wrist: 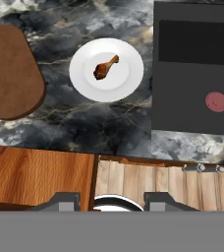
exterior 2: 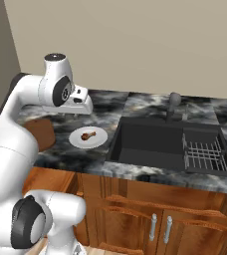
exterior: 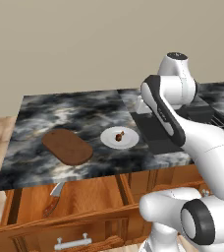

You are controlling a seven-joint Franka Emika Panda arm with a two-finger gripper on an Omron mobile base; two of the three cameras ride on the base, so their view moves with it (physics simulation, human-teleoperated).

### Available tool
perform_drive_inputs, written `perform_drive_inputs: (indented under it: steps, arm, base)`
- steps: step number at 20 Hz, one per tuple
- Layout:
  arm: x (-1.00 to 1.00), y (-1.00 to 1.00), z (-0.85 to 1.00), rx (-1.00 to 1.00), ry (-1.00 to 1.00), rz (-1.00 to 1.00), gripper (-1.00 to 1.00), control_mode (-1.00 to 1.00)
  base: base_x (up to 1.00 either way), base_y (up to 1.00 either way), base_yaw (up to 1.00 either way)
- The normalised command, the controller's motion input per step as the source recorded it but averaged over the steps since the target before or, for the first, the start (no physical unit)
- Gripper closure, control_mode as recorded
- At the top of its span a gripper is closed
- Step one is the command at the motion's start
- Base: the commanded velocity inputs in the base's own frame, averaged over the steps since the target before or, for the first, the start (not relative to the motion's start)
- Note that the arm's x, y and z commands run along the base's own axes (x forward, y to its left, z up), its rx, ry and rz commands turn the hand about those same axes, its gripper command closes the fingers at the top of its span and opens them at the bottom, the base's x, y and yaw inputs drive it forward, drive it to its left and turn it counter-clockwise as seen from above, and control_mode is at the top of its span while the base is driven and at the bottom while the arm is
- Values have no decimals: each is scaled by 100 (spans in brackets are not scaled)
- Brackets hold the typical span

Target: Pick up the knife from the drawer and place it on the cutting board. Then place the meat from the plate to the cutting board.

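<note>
The drawer [exterior: 84, 206] stood pulled out beneath the desk [exterior: 35, 123], which left the knife [exterior: 53, 199] lying free on its wooden floor at about 7 o'clock in the left base view, blade toward the desk edge. The cutting board [exterior: 67, 146] lay bare on the marble at roughly 9 o'clock, and the plate [exterior: 119, 138] just beside it toward the sink carried the meat [exterior: 119, 135] at its centre. Neither thing had reached the board, so I judged the knife pick not yet done.

The end effector [wrist: 110, 202] hung high over the desk, looking straight down; its fingers [wrist: 60, 201] stood somewhat apart with nothing between them (a plausible pose before reaching down to the drawer).

The left base view gave the knife and the drawer's bar handle [exterior: 73, 241]. The right base view gave the sink [exterior 2: 150, 142] with its rack [exterior 2: 205, 154]. The hand view added a red round spot [wrist: 216, 102] on the sink floor at 3 o'clock.
</note>
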Motion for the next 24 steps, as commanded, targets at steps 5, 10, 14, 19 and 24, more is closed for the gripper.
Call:
perform_drive_inputs:
  steps: [5, 10, 14, 19, 24]
  arm:
    - [0, 0, 0, 0, 0, 0, -100, 100]
    - [0, 0, 0, 0, 0, 0, -100, 100]
    - [0, 0, 0, 0, 0, 0, -100, 100]
    - [0, 0, 0, 0, 0, 0, -100, 100]
    - [0, 0, 0, 0, 0, 0, -100, 100]
  base:
    - [0, 0, 0]
    - [-1, 0, 0]
    - [-11, -21, -7]
    - [-14, -49, -11]
    - [-8, -60, -7]
